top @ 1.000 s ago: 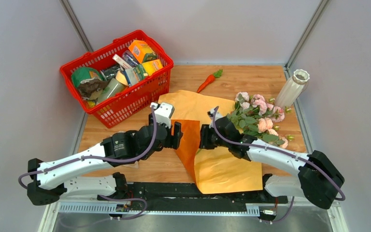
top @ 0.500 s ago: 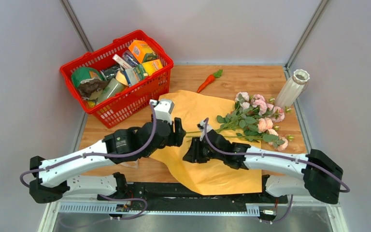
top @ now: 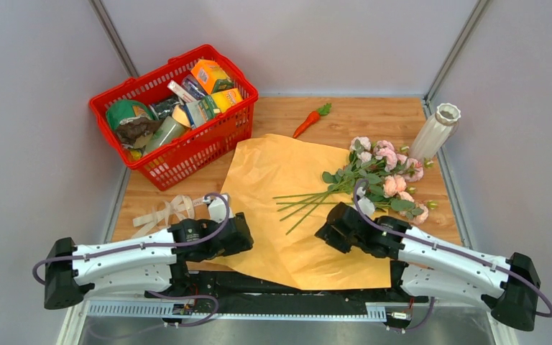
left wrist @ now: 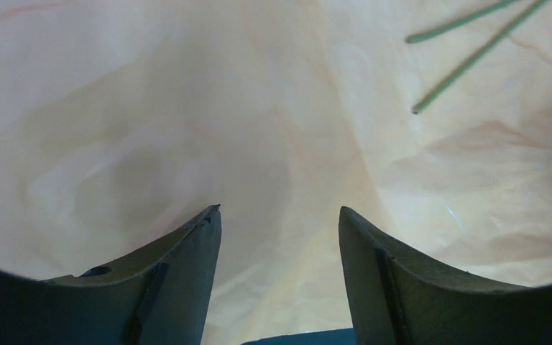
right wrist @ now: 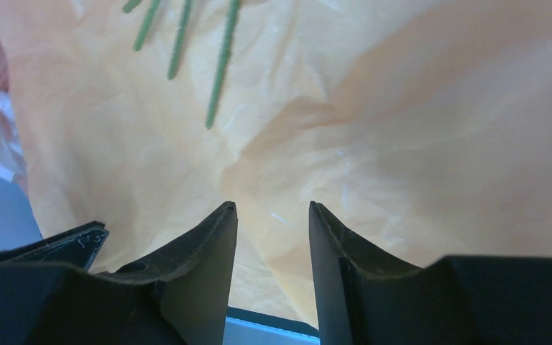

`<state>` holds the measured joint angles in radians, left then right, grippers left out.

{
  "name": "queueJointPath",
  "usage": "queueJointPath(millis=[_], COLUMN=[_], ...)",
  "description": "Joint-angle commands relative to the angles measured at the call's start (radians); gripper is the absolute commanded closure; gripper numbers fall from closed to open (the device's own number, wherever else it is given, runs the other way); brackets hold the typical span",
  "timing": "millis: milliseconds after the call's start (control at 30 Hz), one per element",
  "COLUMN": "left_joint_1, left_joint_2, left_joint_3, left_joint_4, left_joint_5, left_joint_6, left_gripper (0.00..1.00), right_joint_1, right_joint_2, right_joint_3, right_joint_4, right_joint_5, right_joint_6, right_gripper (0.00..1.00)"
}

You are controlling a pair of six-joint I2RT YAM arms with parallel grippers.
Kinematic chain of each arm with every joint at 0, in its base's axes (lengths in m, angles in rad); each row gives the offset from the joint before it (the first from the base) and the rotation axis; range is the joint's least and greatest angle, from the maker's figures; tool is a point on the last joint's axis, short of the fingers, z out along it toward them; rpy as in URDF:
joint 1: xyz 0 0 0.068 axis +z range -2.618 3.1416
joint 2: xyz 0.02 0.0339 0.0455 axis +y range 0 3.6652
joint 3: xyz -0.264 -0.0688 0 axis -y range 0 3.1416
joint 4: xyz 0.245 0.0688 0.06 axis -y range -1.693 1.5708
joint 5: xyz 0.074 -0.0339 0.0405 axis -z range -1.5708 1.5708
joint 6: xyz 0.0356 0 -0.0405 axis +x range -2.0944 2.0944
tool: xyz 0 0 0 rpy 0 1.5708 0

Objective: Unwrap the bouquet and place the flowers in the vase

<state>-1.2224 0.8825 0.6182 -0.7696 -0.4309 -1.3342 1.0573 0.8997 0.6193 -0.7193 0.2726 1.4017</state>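
The bouquet lies undone: its tan-yellow wrapping paper (top: 287,180) is spread flat on the table. The pink flowers (top: 387,167) rest at the paper's right edge, their green stems (top: 303,203) reaching left over it. The white ribbed vase (top: 435,131) stands upright at the back right, apart from them. My left gripper (top: 248,233) hovers open over the paper's near left part, nothing between its fingers (left wrist: 201,244). My right gripper (top: 321,233) is open over the near right part, just in front of the stem ends (right wrist: 221,68), holding nothing.
The cream ribbon (top: 162,212) lies loose on the wood left of the paper. A red basket (top: 208,140) full of groceries stands at the back left. A toy carrot (top: 310,121) lies behind the paper. Grey walls close in both sides.
My right gripper let go of the paper, and both grippers drew back toward the near edge. The orange fold has dropped flat, baring the stems. The ribbon now shows on the left.
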Motion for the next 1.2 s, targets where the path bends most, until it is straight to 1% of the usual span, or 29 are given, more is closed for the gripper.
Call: queueJointPath(millis=[0,100,200,400,500,567,667,733,767,800,833,867,900,933,967,1000,1033,1067,1100,1133,1167], left_joint_1=[0.003,0.003,0.003,0.003,0.003,0.003,0.003,0.003,0.003,0.003,0.003,0.003,0.003,0.003,0.003,0.003,0.003,0.003,0.004,0.004,0.012], left_joint_2=[0.071,0.151,0.222,0.251,0.237,0.225,0.201,0.182,0.173,0.167,0.155,0.15,0.135,0.121,0.112,0.093,0.084,0.064,0.053,0.035,0.027], left_joint_3=[-0.023,-0.031,-0.057,-0.071,-0.069,-0.057,-0.017,0.032,0.075,0.096,0.142,0.162,0.198,0.227,0.238,0.247,0.245,0.238,0.232,0.226,0.229], left_joint_4=[-0.126,-0.131,-0.108,-0.092,-0.103,-0.114,-0.126,-0.138,-0.14,-0.135,-0.126,-0.078,-0.044,0.007,0.042,0.121,0.169,0.244,0.277,0.346,0.366], left_joint_5=[-0.074,-0.062,-0.048,-0.052,-0.068,-0.089,-0.149,-0.213,-0.26,-0.284,-0.33,-0.347,-0.376,-0.385,-0.39,-0.355,-0.338,-0.316,-0.301,-0.254,-0.238], left_joint_6=[-0.227,-0.27,-0.307,-0.336,-0.349,-0.347,-0.281,-0.202,-0.122,-0.082,0.037,0.108,0.27,0.35,0.488,0.598,0.756,0.803,0.907,0.955,1.036], left_gripper=[0.3,0.29,0.29,0.29,0.3,0.3,0.29,0.28,0.27,0.27,0.27,0.26,0.27,0.27,0.26,0.26,0.26,0.24,0.17,0.13,0.12], right_joint_1=[-0.008,-0.008,-0.008,-0.008,-0.01,-0.01,-0.01,-0.01,-0.008,-0.008,-0.01,-0.008,-0.01,-0.01,-0.01,-0.01,-0.011,-0.013,-0.016,-0.019,-0.028], right_joint_2=[-0.031,-0.033,-0.041,-0.038,-0.053,-0.07,-0.105,-0.136,-0.154,-0.178,-0.197,-0.217,-0.235,-0.248,-0.254,-0.257,-0.251,-0.246,-0.237,-0.226,-0.216], right_joint_3=[-0.004,-0.053,-0.122,-0.231,-0.208,-0.161,-0.067,-0.014,0.008,0.028,0.043,0.054,0.06,0.065,0.074,0.082,0.088,0.094,0.094,0.088,0.077], right_joint_4=[-0.258,-0.316,-0.333,-0.336,-0.348,-0.364,-0.373,-0.367,-0.358,-0.326,-0.28,-0.22,-0.168,-0.085,-0.041,-0.01,0.012,0.046,0.088,0.147,0.199], right_joint_5=[0.043,0.056,0.068,0.039,0.065,0.106,0.184,0.258,0.295,0.334,0.371,0.396,0.425,0.453,0.474,0.505,0.529,0.551,0.562,0.565,0.557], right_joint_6=[0.247,0.322,0.385,0.487,0.477,0.451,0.381,0.344,0.314,0.259,0.199,0.13,0.068,-0.005,-0.059,-0.093,-0.128,-0.165,-0.228,-0.294,-0.344], right_gripper=[0.55,0.55,0.55,0.55,0.56,0.56,0.55,0.53,0.52,0.51,0.5,0.5,0.5,0.48,0.45,0.43,0.4,0.38,0.38,0.38,0.38])
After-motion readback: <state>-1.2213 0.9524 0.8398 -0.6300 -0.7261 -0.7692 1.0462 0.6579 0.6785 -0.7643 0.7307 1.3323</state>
